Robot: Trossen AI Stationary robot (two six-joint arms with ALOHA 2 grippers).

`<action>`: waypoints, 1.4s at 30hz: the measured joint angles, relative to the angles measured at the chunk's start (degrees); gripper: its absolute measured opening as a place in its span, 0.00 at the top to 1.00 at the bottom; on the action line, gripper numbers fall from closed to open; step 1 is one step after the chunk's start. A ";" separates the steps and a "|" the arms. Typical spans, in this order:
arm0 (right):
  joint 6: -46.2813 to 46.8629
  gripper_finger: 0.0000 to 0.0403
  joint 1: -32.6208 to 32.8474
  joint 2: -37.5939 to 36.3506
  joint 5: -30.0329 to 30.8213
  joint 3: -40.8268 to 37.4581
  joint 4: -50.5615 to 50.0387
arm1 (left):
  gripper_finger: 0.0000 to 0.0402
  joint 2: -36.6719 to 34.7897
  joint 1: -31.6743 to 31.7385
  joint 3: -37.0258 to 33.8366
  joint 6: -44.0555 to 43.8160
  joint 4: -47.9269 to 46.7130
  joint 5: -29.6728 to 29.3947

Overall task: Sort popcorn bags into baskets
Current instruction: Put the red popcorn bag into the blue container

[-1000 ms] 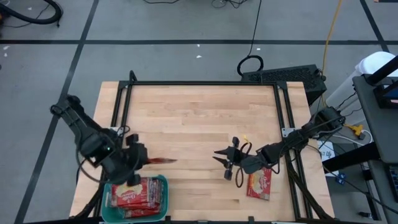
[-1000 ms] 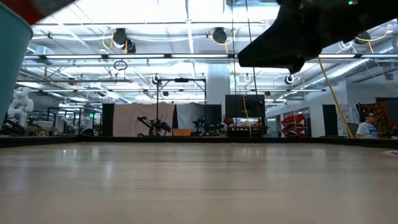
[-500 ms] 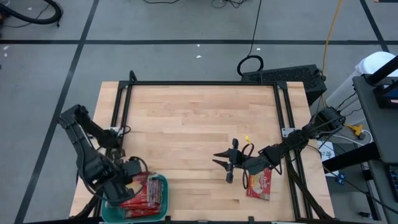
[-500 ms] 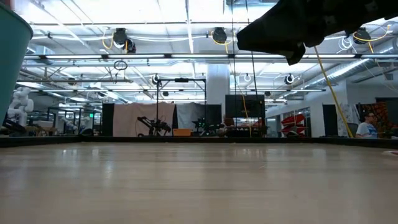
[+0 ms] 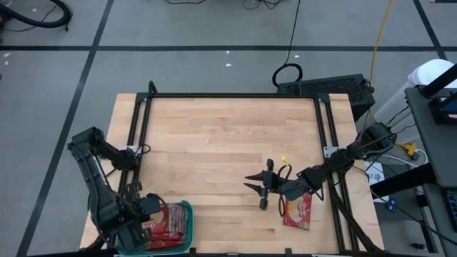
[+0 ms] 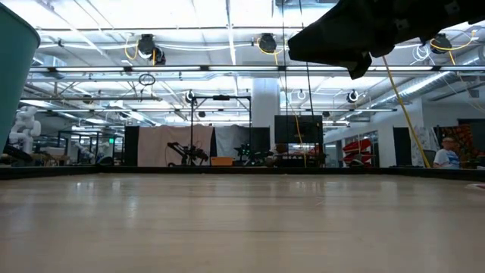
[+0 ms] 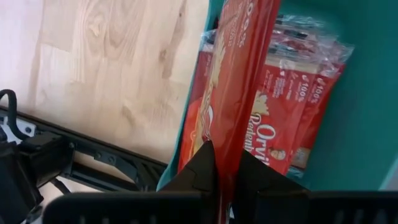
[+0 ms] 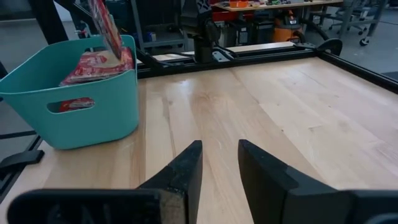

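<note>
A teal basket (image 5: 190, 223) stands at the table's near left corner with several red popcorn packets (image 5: 166, 227) stacked in it; it also shows in the right wrist view (image 8: 93, 106). My left gripper (image 5: 146, 214) is over the basket, shut on one more red packet (image 7: 239, 81), which stands steeply over the stack in the right wrist view (image 8: 106, 31). My right gripper (image 5: 255, 190) is open and empty above the table's middle right. One packet (image 5: 298, 209) lies flat on the table beside the right arm. My left gripper pinches the red packet's upper end (image 7: 227, 146) between its two fingers (image 7: 205, 165). The fingers come from above, pointing down into the basket. The packet hangs edge-on below them, a little tilted, its lower end down among the stacked packets (image 8: 93, 62).
Black frame rails (image 5: 228, 96) run along the table's far, left and right sides. Bare wood (image 5: 214, 150) lies between the basket and my right gripper. In the low view the basket's wall (image 6: 11, 68) shows at the left and the right arm (image 6: 364, 34) at the top.
My left gripper has gone toward the table's near edge and down, from beside the basket's far side to over the basket. Its packet, which stuck out toward the table's right, now hangs steeply into the basket.
</note>
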 joint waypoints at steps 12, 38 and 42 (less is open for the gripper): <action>0.00 0.76 0.00 0.00 -1.55 0.00 0.20 | 0.93 4.46 -0.33 -0.04 -2.27 -0.01 4.33; 0.02 0.76 0.00 0.00 -1.75 0.00 0.51 | 0.72 4.44 -4.11 -0.06 -4.66 4.74 2.39; 0.00 0.76 0.00 0.00 -1.77 0.00 0.50 | 0.72 4.40 -4.13 -0.35 -5.03 0.55 -4.76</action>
